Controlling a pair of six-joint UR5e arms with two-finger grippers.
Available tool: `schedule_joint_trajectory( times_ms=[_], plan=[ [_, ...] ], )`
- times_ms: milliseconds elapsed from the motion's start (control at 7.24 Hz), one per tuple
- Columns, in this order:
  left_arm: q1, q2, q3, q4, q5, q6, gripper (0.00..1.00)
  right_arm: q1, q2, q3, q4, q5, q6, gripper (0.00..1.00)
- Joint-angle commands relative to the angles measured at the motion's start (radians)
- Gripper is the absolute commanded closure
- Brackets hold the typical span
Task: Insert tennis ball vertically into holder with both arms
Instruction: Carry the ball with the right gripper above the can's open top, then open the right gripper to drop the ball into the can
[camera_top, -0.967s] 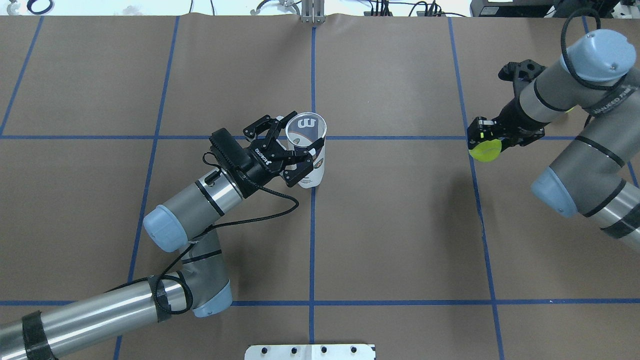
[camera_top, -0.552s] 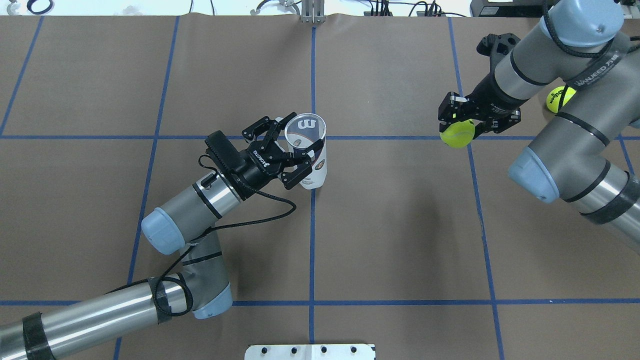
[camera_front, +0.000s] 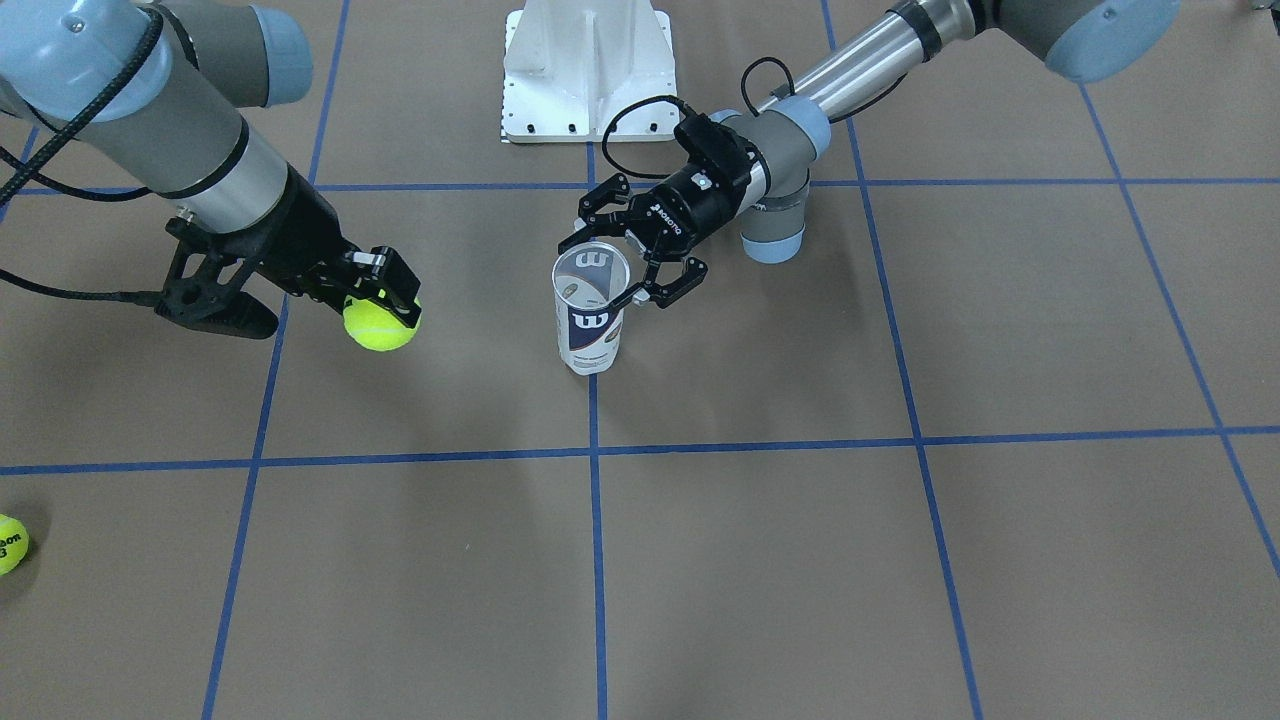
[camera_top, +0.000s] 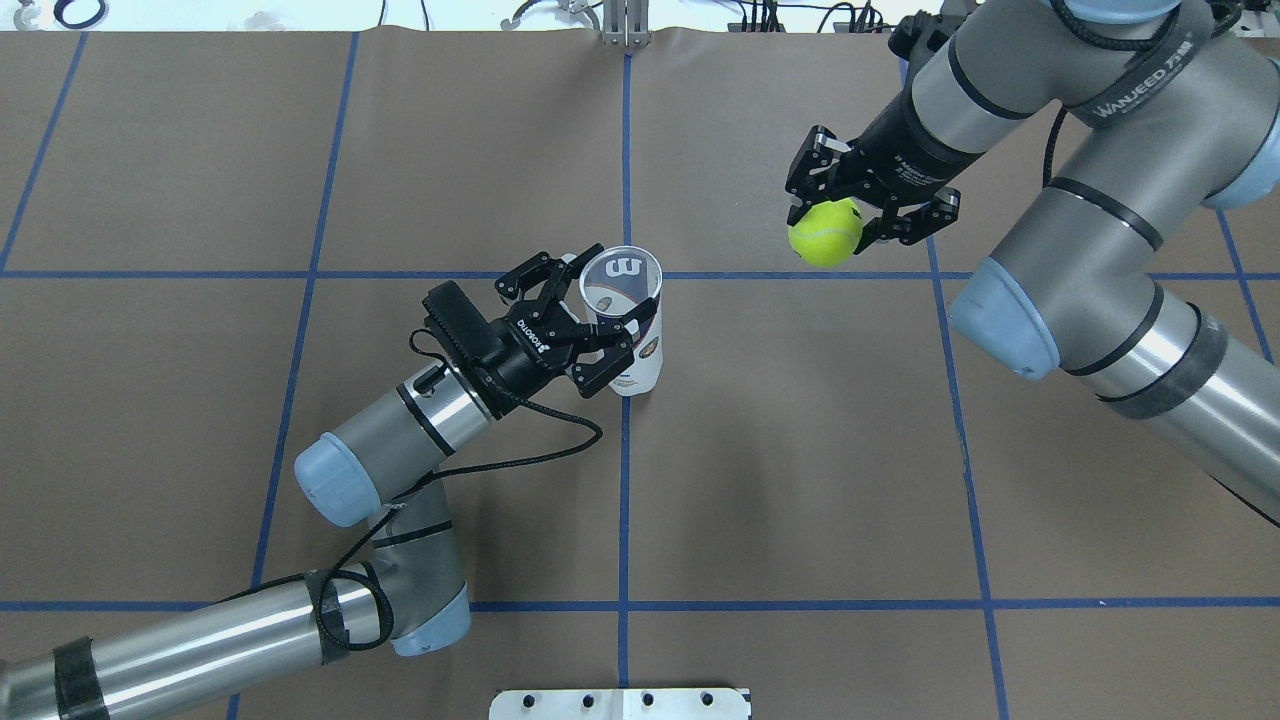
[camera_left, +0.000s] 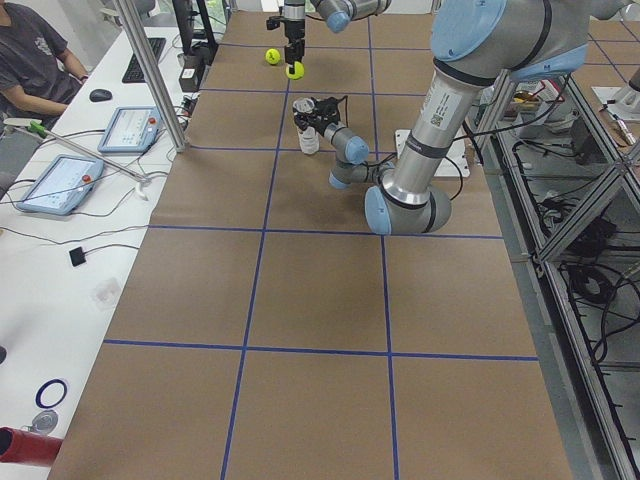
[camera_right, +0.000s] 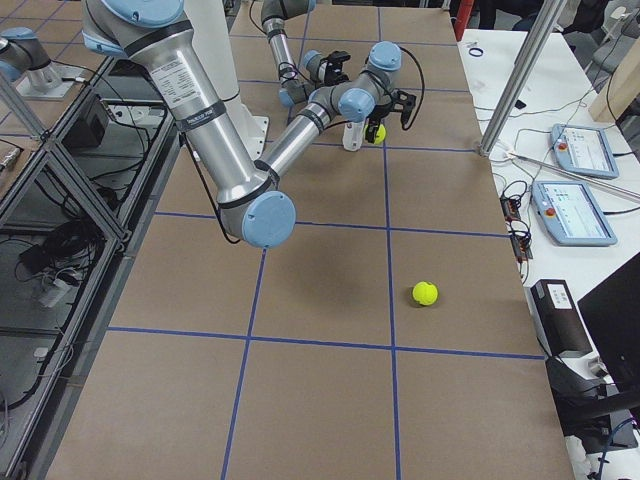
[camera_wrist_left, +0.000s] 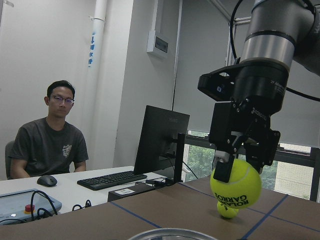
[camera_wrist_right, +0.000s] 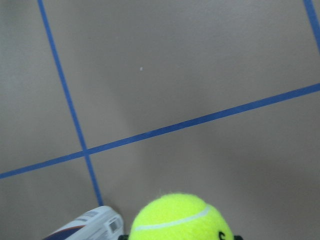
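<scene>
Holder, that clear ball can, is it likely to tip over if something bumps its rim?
Probably tippy on its own: the holder is tall, narrow and looks empty, so likely light. With the left pincer closed around it near the rim, a bump should move it little. Its clear plastic wall may flex under a squeeze.

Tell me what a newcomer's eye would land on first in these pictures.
The bright yellow-green tennis ball stands out first, pinched in the right arm's black two-finger gripper above the brown table, right of centre in the overhead view. Next comes the clear plastic cylindrical can with the navy-and-white label, upright at the table's middle, with the left arm's black gripper clasped around its upper part.
</scene>
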Motion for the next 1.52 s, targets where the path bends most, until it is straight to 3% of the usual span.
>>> schedule_joint_trajectory(
  times_ms=[0, 414, 829, 1105, 1381],
  plan=[
    [0.005, 0.0, 0.0, 0.0, 0.002, 0.001, 0.18, -0.047, 0.105, -0.008, -0.001, -0.018, 0.127, 1.0],
    [0.008, 0.0, 0.0, 0.001, 0.002, 0.001, 0.17, -0.121, 0.248, -0.063, -0.003, -0.093, 0.25, 1.0],
    [0.012, -0.001, 0.0, 0.003, 0.002, 0.001, 0.16, -0.18, 0.257, -0.058, -0.004, -0.147, 0.265, 0.98],
    [0.012, -0.001, 0.0, 0.003, 0.002, 0.001, 0.16, -0.19, 0.25, -0.055, -0.004, -0.154, 0.265, 0.81],
    [0.014, -0.001, 0.0, 0.002, 0.002, 0.001, 0.13, -0.19, 0.248, -0.051, -0.004, -0.155, 0.264, 0.75]
  ],
)
